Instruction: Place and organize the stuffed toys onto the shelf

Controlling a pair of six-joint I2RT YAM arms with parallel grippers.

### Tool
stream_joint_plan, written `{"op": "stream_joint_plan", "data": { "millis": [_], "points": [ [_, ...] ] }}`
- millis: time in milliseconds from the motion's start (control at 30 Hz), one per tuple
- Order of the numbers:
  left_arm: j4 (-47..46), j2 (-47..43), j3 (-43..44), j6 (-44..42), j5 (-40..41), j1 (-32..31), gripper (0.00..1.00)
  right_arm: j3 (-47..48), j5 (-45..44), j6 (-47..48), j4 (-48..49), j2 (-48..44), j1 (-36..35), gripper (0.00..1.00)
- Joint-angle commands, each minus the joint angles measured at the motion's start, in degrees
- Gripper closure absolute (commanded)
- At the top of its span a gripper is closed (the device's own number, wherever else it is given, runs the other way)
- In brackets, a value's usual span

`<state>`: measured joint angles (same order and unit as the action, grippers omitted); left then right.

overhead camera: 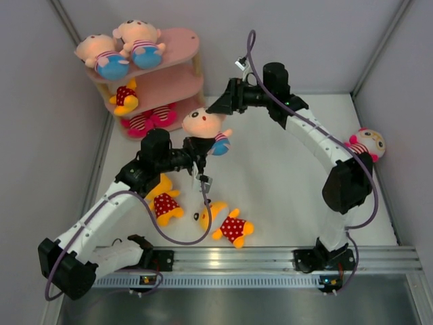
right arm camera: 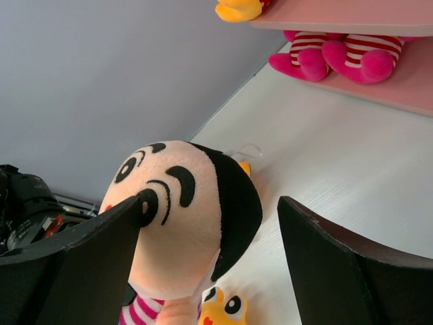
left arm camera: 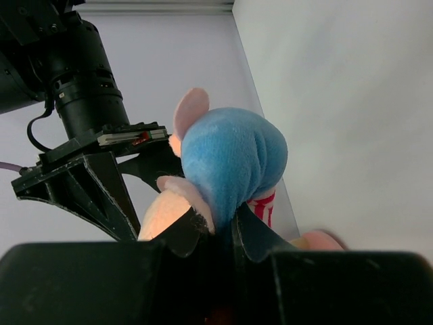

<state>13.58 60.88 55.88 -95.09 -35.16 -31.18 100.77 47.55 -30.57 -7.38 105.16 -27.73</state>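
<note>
My left gripper [overhead camera: 200,153] is shut on the blue shorts of a boy doll [overhead camera: 203,124] and holds it above the table; the left wrist view shows the jaws [left arm camera: 220,223] pinching the shorts [left arm camera: 233,156]. My right gripper [overhead camera: 216,106] is open at the doll's head. In the right wrist view its fingers [right arm camera: 210,203] straddle the head [right arm camera: 186,217], the left fingertip at the face. The pink shelf [overhead camera: 183,42] holds two boy dolls [overhead camera: 122,51] on top, a yellow bear [overhead camera: 125,97] in the middle and pink dolls [overhead camera: 150,120] at the bottom.
Two yellow bears [overhead camera: 164,203] [overhead camera: 227,223] lie on the table near the arm bases. A pink striped doll [overhead camera: 366,143] lies at the right wall behind my right arm. Grey walls close in the left, back and right sides.
</note>
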Motion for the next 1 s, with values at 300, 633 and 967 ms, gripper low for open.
{"op": "stream_joint_plan", "data": {
  "millis": [300, 633, 967],
  "points": [
    [-1.1, -0.9, 0.6, -1.5, -0.4, -0.1, 1.0, -4.6, 17.2, -13.6, 17.9, 1.4, -1.2, 0.21],
    [-1.1, 0.2, 2.2, -1.0, 1.3, -0.1, 1.0, -2.9, 12.1, -4.5, 7.6, -1.2, -3.5, 0.9],
    [-1.1, -0.2, 2.8, 9.7, 4.8, -0.1, 0.38, -11.3, -12.9, -19.7, 17.1, -10.3, 0.5, 1.0]
  ]
}}
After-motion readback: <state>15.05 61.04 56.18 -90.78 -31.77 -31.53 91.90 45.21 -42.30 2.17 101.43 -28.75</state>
